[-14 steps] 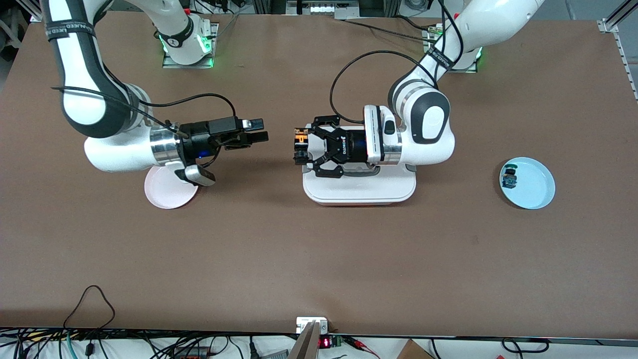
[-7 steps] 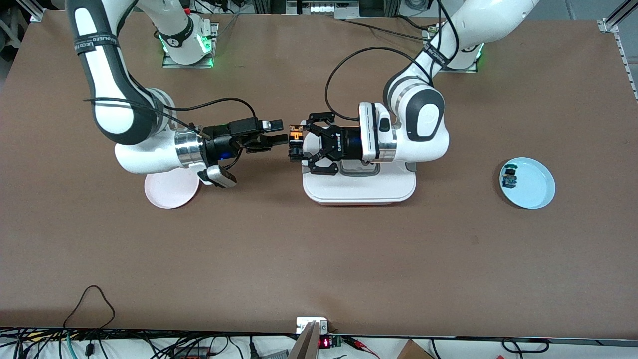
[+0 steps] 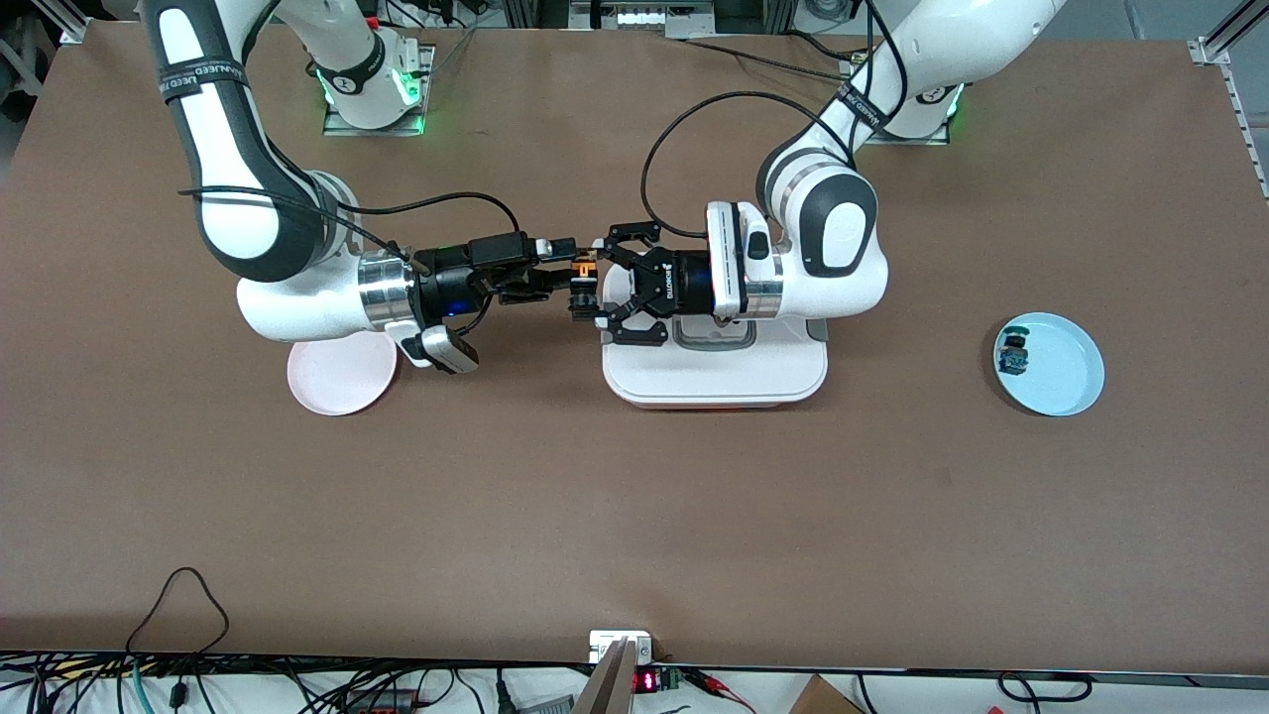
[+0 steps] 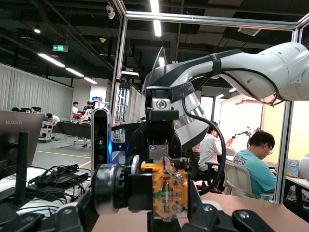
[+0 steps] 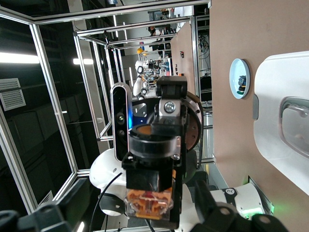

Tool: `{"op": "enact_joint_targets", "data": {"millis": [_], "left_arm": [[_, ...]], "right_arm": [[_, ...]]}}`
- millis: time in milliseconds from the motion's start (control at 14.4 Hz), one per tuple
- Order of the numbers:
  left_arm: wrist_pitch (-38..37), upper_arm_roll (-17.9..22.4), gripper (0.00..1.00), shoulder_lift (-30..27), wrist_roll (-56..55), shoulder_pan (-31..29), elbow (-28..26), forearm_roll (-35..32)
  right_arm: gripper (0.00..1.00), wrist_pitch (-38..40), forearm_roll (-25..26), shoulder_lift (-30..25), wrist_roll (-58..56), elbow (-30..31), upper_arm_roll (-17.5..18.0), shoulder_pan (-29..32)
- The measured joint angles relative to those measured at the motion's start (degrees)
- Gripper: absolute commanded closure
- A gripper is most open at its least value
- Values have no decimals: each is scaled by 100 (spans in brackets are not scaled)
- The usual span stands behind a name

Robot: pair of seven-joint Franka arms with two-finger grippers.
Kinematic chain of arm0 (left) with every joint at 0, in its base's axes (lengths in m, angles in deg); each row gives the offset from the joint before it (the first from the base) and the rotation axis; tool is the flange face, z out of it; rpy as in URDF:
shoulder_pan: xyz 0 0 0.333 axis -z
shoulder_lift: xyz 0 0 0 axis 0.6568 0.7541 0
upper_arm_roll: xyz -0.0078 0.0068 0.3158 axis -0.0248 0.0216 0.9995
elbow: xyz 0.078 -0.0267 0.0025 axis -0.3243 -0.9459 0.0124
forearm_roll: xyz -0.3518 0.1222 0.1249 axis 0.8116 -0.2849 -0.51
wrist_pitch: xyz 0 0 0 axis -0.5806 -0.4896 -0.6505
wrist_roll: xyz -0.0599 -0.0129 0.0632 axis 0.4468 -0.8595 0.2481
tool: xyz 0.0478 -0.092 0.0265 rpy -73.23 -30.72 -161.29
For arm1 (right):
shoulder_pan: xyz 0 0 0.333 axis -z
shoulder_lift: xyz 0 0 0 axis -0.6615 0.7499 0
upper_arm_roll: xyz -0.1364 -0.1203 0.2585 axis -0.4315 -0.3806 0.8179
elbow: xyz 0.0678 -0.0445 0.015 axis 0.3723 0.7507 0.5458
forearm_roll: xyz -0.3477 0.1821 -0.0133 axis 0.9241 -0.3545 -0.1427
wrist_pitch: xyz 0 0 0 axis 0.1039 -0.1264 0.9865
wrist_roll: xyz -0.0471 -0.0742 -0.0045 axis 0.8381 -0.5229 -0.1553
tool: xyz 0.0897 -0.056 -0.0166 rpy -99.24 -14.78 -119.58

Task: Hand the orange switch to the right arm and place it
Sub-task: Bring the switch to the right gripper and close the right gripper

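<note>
The orange switch (image 3: 586, 268) hangs in the air over the table's middle, by the edge of the white box. My left gripper (image 3: 598, 283), the black claw, is shut on it and holds it sideways. My right gripper (image 3: 567, 266) has its slim fingers open on either side of the switch's free end. In the left wrist view the switch (image 4: 169, 188) fills the centre with the right gripper (image 4: 158, 145) right up against it. In the right wrist view the switch (image 5: 149, 193) sits between my open right fingers.
A white lidded box (image 3: 714, 375) lies under the left wrist. A pink plate (image 3: 337, 382) lies under the right wrist. A light blue plate (image 3: 1066, 367) with a small blue-and-green switch (image 3: 1013, 354) sits toward the left arm's end.
Both arms have closed the gap over the table's middle. The right gripper has moved in from short of the switch until its fingers flank it. The left gripper still holds the switch.
</note>
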Motion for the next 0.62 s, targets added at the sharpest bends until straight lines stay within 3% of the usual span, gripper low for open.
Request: {"op": "enact_joint_targets", "data": {"millis": [69, 139, 347, 624], "left_arm": [[8, 0, 100, 0, 0, 2, 0, 0], [16, 1, 100, 0, 0, 2, 0, 0], [23, 2, 100, -1, -2, 0, 2, 5], [49, 6, 99, -2, 2, -1, -2, 7]], "right_arm": [[37, 0, 0, 4, -75, 0, 0, -3], [70, 0, 0, 12, -246, 0, 0, -7], [100, -20, 5, 41, -586, 11, 0, -29], [100, -46, 2, 49, -618, 19, -5, -32]]}}
